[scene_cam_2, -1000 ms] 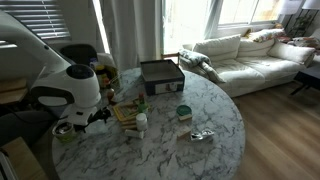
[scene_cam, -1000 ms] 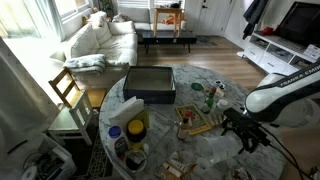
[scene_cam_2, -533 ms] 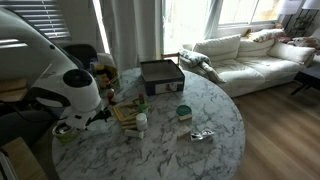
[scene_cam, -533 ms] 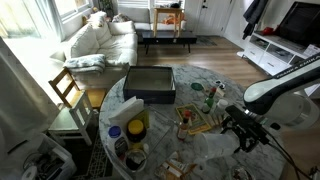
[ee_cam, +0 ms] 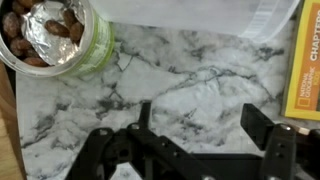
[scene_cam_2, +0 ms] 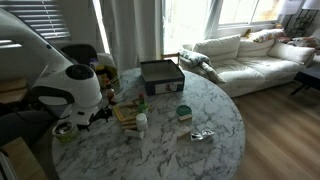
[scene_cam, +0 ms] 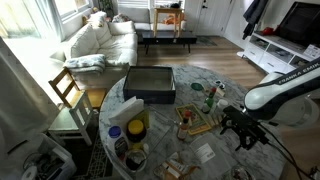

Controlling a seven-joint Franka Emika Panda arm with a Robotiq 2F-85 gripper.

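Not much going on between frames, honestly. In the wrist view the gripper (ee_cam: 203, 128) hangs low over a bare patch of the marble table (ee_cam: 200, 75), with its two black fingers (ee_cam: 145, 118) spread wide and nothing between them. The closest stuff is a green tub (ee_cam: 55, 30) lined with foil and full of what look like nuts, up in the left corner, and a yellow book (ee_cam: 305, 70) poking in at the right edge, just beside the right-hand finger but not touching it. The tub sits well clear of the fingers. A white plastic thing (ee_cam: 200, 12) runs along the top edge (a lid or a container, can't tell which).

Compared with half a second ago, the arm (scene_cam: 285, 92) in an exterior view sits a touch lower and further left. That's pretty much where it was a full second ago, so it wobbled out and came back. The gripper end has barely shifted over the table edge.

Nothing on the table but a clear plastic container has moved in either exterior view. The black box (scene_cam: 150, 83) is in the same spot in the middle, the green bottle (scene_cam: 210, 97) is still upright near it, and the book is where it was.
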